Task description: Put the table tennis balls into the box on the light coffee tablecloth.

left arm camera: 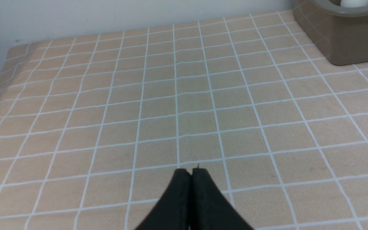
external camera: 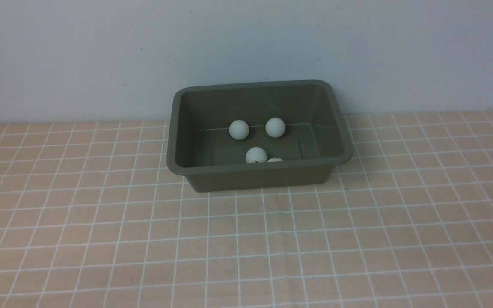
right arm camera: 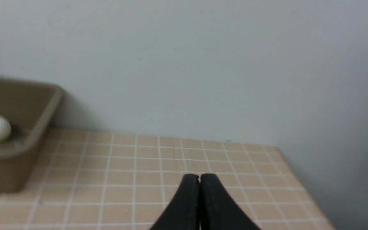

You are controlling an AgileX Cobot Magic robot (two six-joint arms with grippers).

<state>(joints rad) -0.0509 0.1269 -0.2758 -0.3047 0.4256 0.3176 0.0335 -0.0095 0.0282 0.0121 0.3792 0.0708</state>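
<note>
**Four balls in the tub, both my pincers closed on nothing**

The olive-green rectangular plastic box (external camera: pixel 258 173) with rounded corners and a flared rim sits on the peach-beige tablecloth (external camera: pixel 246 239) gridded with thin white lines, toward the far side of the cloth and close to the pale wall (external camera: pixel 101 55). All four small white matte table tennis balls lie inside it. Two rest side by side at the far end of the box floor, one to the left (external camera: pixel 239 129) and one to the right (external camera: pixel 275 127), a little apart. A third (external camera: pixel 256 155) lies nearer, showing a small black mark low on its face. The fourth (external camera: pixel 274 160) sits just right of the third, mostly hidden behind the near rim, so only its top shows.

My left gripper (left arm camera: pixel 191 172) has its black fingers pressed together with nothing between them. It hangs over bare cloth, well to the left of the box, whose corner shows in the left wrist view.

My right gripper (right arm camera: pixel 199 177) is likewise closed and empty, its two black fingers meeting at the tips. It is over the cloth to the right of the box, well short of the far right corner of the cloth. From there I see one ball inside the box.
</note>
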